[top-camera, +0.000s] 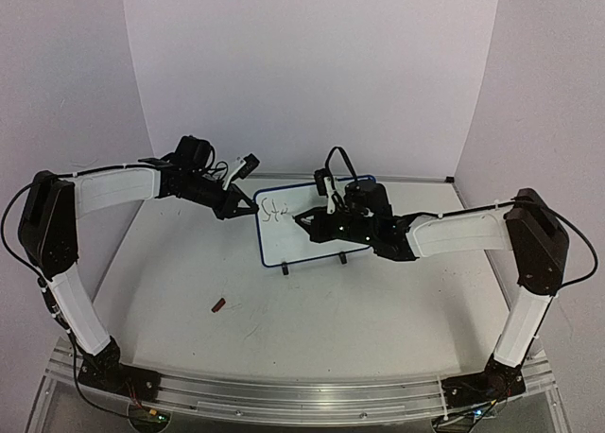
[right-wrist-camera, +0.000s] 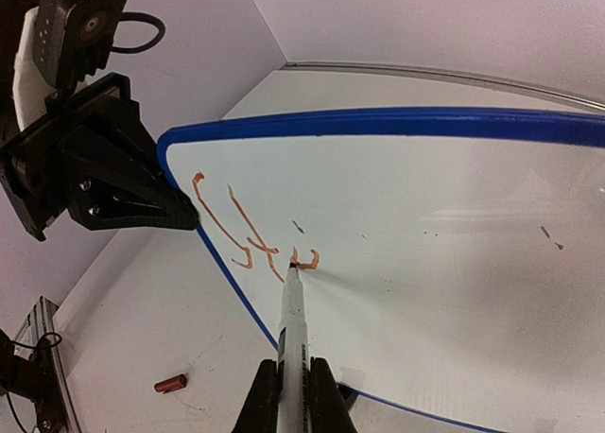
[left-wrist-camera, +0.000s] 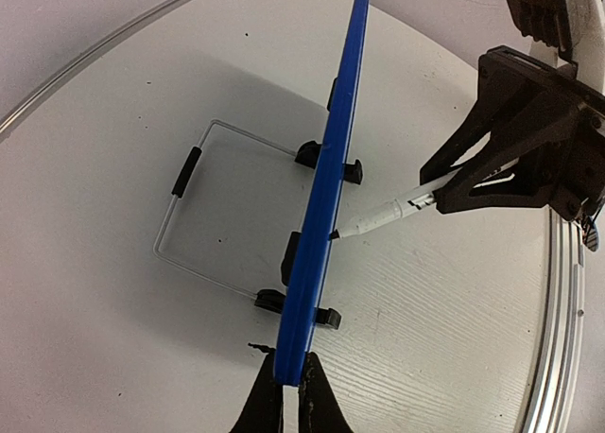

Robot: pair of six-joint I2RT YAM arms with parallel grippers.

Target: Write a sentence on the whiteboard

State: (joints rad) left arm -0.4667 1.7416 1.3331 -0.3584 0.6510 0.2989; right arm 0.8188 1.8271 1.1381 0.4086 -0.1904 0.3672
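Observation:
The whiteboard [top-camera: 307, 239] stands upright mid-table; its frame looks blue [left-wrist-camera: 333, 182]. My left gripper [left-wrist-camera: 288, 374] is shut on the board's left edge, and the right wrist view shows it there too [right-wrist-camera: 180, 211]. My right gripper [right-wrist-camera: 294, 374] is shut on a white marker [right-wrist-camera: 292, 320]. The marker's tip touches the board face [right-wrist-camera: 444, 225]. The sentence [right-wrist-camera: 241, 234] is a few orange strokes near the board's upper left corner, roughly "St" and part of another letter. In the top view the right gripper [top-camera: 301, 218] sits just right of these strokes [top-camera: 274, 209].
A small reddish marker cap [top-camera: 218, 305] lies on the table front left of the board; the right wrist view shows the cap [right-wrist-camera: 170, 384] too. A thin wire stand [left-wrist-camera: 178, 227] extends behind the board, and black feet [left-wrist-camera: 326, 317] hold it. Backdrop walls enclose the table.

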